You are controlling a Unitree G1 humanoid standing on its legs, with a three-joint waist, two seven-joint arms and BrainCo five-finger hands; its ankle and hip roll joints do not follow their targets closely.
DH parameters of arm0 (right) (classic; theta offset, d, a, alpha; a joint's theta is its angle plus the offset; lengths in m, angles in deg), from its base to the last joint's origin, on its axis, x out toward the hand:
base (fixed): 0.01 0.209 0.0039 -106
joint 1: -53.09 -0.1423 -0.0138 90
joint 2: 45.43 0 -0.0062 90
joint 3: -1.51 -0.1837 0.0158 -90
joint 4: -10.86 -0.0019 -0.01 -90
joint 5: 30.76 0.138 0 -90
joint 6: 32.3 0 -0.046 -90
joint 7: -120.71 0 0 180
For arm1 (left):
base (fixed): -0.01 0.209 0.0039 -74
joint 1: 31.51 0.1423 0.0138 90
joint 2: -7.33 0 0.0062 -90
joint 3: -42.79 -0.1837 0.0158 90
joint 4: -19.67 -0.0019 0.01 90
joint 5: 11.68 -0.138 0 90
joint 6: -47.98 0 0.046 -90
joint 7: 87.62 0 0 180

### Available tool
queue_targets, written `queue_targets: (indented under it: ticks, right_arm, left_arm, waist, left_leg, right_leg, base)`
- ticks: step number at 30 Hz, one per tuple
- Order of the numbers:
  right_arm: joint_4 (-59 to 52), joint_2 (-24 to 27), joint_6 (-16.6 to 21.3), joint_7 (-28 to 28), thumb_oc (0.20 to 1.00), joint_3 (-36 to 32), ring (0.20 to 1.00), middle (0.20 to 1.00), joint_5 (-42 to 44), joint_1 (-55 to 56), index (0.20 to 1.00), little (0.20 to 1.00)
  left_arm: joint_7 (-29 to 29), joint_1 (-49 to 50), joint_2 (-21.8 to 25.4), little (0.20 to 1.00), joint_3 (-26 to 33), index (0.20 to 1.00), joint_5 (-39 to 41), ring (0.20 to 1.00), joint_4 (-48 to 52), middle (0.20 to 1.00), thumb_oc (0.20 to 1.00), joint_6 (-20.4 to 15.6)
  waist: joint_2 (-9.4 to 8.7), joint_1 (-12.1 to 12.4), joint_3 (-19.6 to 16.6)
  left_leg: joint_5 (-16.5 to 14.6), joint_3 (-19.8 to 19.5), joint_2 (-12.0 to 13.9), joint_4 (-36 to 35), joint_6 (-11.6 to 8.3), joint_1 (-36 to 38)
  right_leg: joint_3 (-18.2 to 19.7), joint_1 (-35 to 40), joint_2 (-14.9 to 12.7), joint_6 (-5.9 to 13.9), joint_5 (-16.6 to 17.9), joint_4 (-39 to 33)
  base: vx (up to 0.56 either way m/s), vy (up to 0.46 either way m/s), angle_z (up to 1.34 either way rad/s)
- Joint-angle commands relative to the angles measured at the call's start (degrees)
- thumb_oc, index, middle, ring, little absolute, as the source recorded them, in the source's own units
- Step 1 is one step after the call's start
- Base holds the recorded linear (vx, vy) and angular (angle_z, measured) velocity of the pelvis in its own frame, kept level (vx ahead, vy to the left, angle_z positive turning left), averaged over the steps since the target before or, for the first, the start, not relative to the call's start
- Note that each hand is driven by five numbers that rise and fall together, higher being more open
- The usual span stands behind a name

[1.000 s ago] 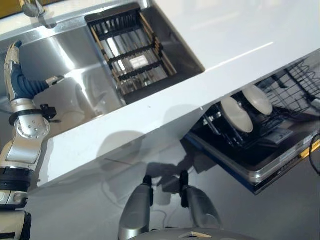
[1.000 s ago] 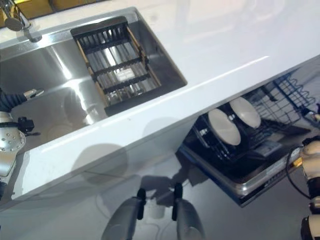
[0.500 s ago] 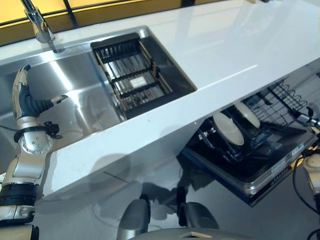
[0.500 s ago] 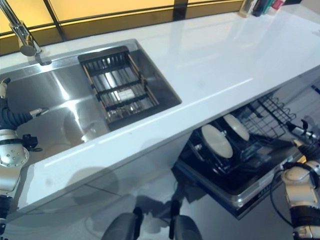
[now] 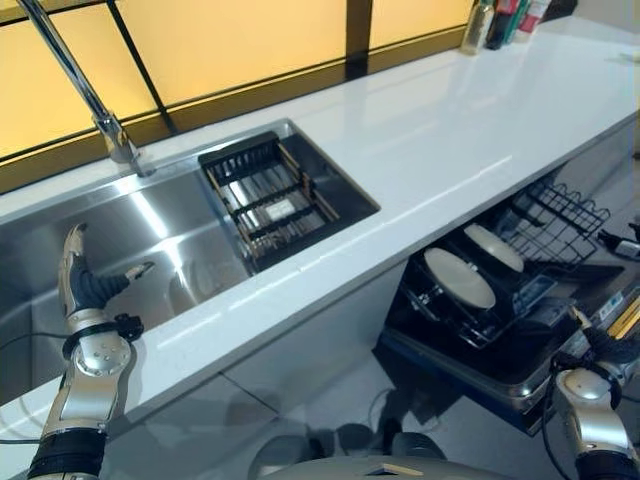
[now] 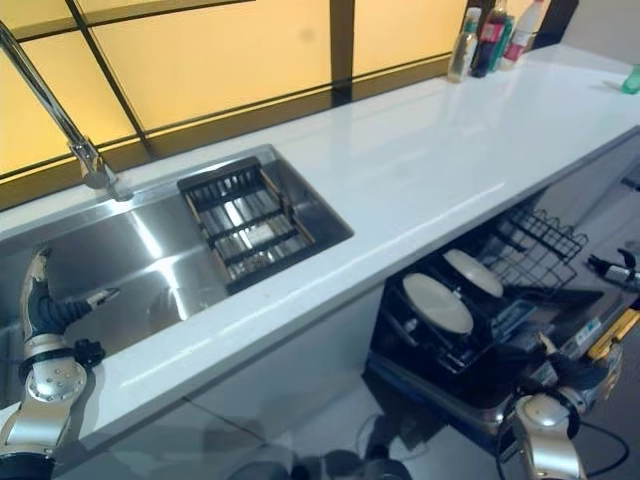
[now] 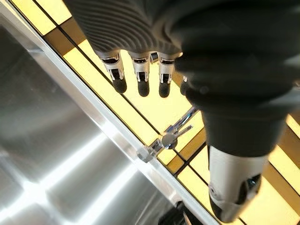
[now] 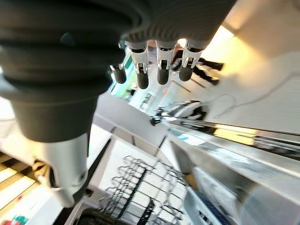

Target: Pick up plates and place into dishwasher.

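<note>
We note a long white countertop (image 5: 470,120) running from the lower left up to the far right corner, where a few bottles (image 6: 490,40) stand against the yellow-lit window wall (image 5: 230,45). Most of its surface is bare, leaving wide room along the front edge.

Set into its left part is a stainless sink (image 5: 110,240). A dark slatted rack (image 5: 270,200) fills the sink's right end; the basin left of it lies open. A tall faucet (image 5: 100,115) rises at the sink's back edge.

Under the countertop's right front edge the dishwasher (image 5: 520,350) stands open, its lower rack (image 6: 470,320) pulled out. Two plates (image 5: 460,278), pale, round and plain, stand tilted side by side in the rack's left part. Wire basket room (image 5: 560,210) to their right looks free.

The left hand (image 5: 85,285) hovers over the sink's front left, fingers straight and relaxed, holding nothing. The right hand (image 6: 565,372) sits low by the dishwasher's front edge, fingers loose, also empty.
</note>
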Motion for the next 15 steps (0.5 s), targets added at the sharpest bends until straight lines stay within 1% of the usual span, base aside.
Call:
queue_targets:
  ticks: [1,6,10,13,15]
  right_arm:
    - [-1.57,0.83,3.32,0.15,1.000,-0.08,1.000,1.000,2.15,-1.47,1.000,1.000]
    - [2.04,0.52,3.61,-0.46,1.000,-0.34,1.000,1.000,4.62,-0.92,1.000,1.000]
    - [5.06,1.93,3.21,-1.78,1.000,-1.54,1.000,1.000,4.12,-0.84,1.000,1.000]
    - [4.90,3.69,2.26,-0.78,1.000,-2.13,1.000,1.000,1.15,-1.33,1.000,1.000]
    - [2.87,5.03,1.25,2.31,1.000,-2.53,1.000,1.000,-2.36,-1.86,1.000,1.000]
  left_arm:
    - [1.11,8.79,-0.89,1.000,-2.68,1.000,-4.87,1.000,1.72,1.000,1.000,-1.17]
    - [2.38,10.99,-0.19,1.000,-2.72,1.000,-5.46,1.000,2.36,1.000,1.000,-0.58]
    - [4.62,12.46,1.05,1.000,-2.45,1.000,-5.89,1.000,3.10,1.000,1.000,0.22]
    - [5.95,13.17,2.44,1.000,-2.13,1.000,-5.65,1.000,4.13,1.000,1.000,0.80]
    - [6.32,13.67,3.78,1.000,-1.76,1.000,-4.99,1.000,5.72,1.000,1.000,1.77]
  waist:
    - [-1.08,0.92,3.19]
    - [-0.27,1.18,4.90]
    - [-0.09,1.76,6.07]
    - [-0.18,2.32,7.01]
    - [-0.52,2.89,7.44]
  left_leg:
    - [3.42,0.30,-0.64,2.43,1.07,-5.82]
    - [3.54,-0.15,-1.05,4.95,1.23,-5.61]
    - [4.00,-0.54,-1.02,6.93,1.03,-5.83]
    - [4.37,-0.83,-0.59,8.13,0.94,-6.59]
    - [4.48,-0.95,-0.18,8.73,0.86,-7.27]
  right_leg:
    - [-0.98,-3.41,-0.61,0.18,0.88,3.51]
    - [-0.62,-2.25,-1.19,0.43,1.24,5.25]
    - [-0.58,-1.49,-1.53,0.92,1.95,6.58]
    - [-0.56,-1.24,-1.62,1.51,2.85,6.85]
    - [-0.79,-0.91,-1.61,1.95,3.42,6.24]
  base:
    - [0.09,0.051,-0.03]
    - [0.10,0.015,-0.01]
    - [0.11,-0.029,0.00]
    - [0.02,-0.060,0.02]
    - [-0.02,-0.084,0.04]
